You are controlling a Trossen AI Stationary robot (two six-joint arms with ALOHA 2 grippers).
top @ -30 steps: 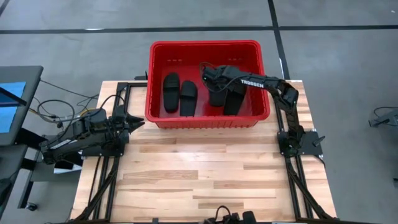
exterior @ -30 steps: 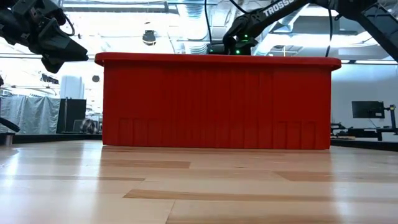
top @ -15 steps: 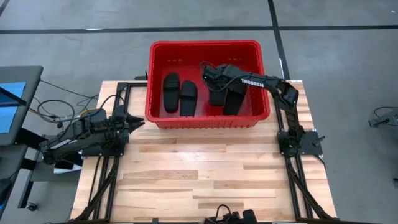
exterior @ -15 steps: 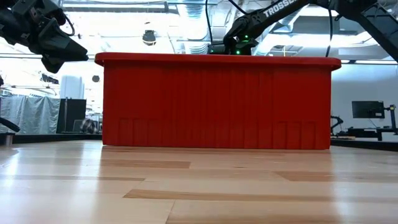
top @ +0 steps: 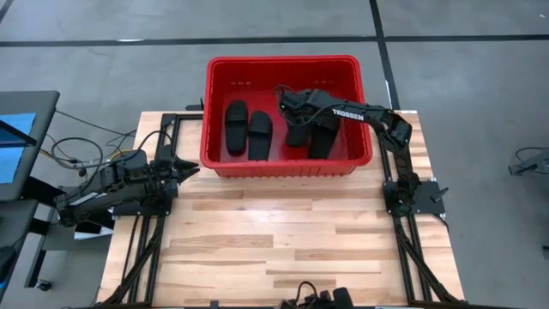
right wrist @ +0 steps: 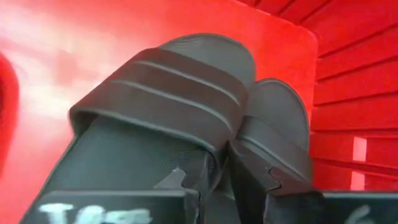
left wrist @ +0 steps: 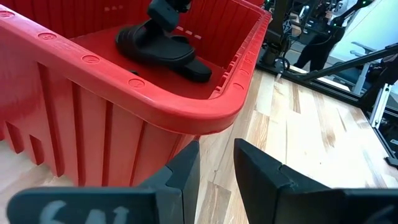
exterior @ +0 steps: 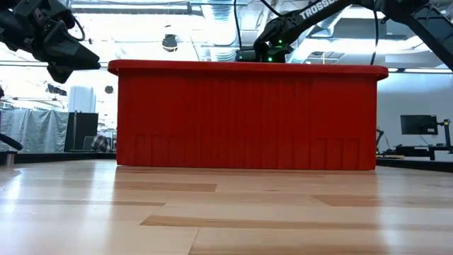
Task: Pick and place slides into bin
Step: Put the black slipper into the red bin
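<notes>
High view: all four slides lying in the bin

High view is showing the red bin (top: pixel 287 163) sitting at the table's (top: pixel 283 240) far edge, overhanging the floor beyond. Inside it, two slides (top: pixel 248 129) are lying side by side in the left half, and two more (top: pixel 319 137) are lying together in the right half. The right gripper (top: pixel 292 110) is reaching into the bin over the right pair, just above them. Its wrist view is showing the fingers (right wrist: pixel 186 186) nearly closed, with only a narrow gap between them, gripping nothing, while a strap (right wrist: pixel 168 93) is filling the picture right beyond them. The left gripper (top: pixel 187 167) is waiting beside the bin's near left corner, above the table, with its fingers (left wrist: pixel 180 177) slightly parted and grasping nothing. Low view is showing only the bin's front wall (exterior: pixel 248 117), hiding everything inside.
</notes>
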